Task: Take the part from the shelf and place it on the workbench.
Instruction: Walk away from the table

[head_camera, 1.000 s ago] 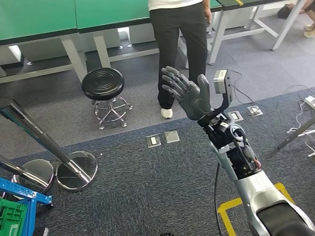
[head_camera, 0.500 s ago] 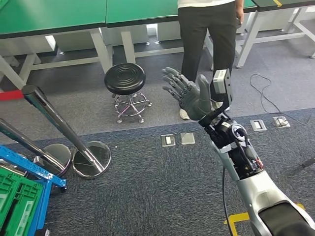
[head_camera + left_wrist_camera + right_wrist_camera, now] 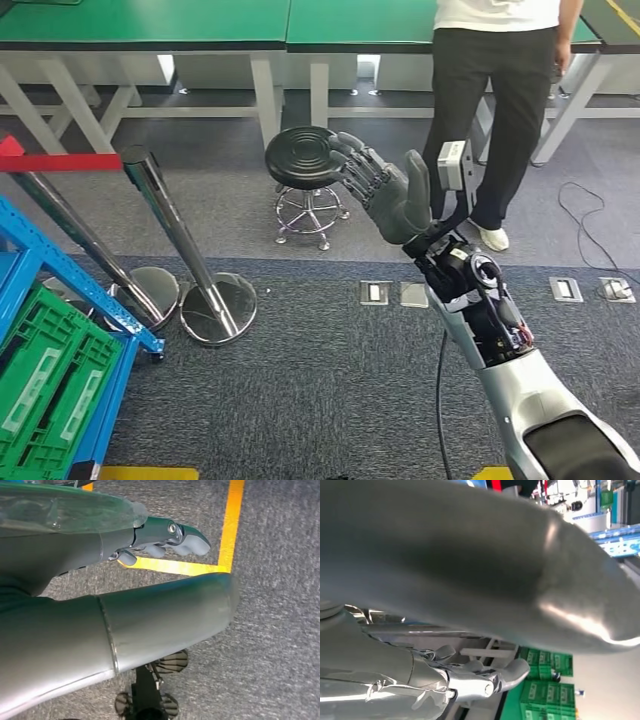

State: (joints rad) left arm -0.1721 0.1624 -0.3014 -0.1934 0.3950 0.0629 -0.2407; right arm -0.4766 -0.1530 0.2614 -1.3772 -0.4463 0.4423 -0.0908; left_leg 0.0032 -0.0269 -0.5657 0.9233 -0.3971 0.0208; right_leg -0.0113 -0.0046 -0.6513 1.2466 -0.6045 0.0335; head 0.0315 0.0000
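R hand [image 3: 389, 195] raised at 12 o'clock, fingers spread, holding nothing; L hand [image 3: 166, 537] empty, fingers apart. Green crate [image 3: 45, 385] at 8 o'clock.

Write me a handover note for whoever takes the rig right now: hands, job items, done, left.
Right hand: raised in front of the body, fingers apart, holding nothing.
Left hand: hanging over grey carpet and yellow floor tape, nothing visibly held; whether its fingers are apart or curled is unclear.
Job items: blue shelf sits at lower left in the head view, with a green crate on it. The part itself cannot be identified. Green workbench stands across the room, a person beside it and a black stool in front.
Done: nothing picked.
Left: take the part from the shelf, carry it over, set it on the workbench.
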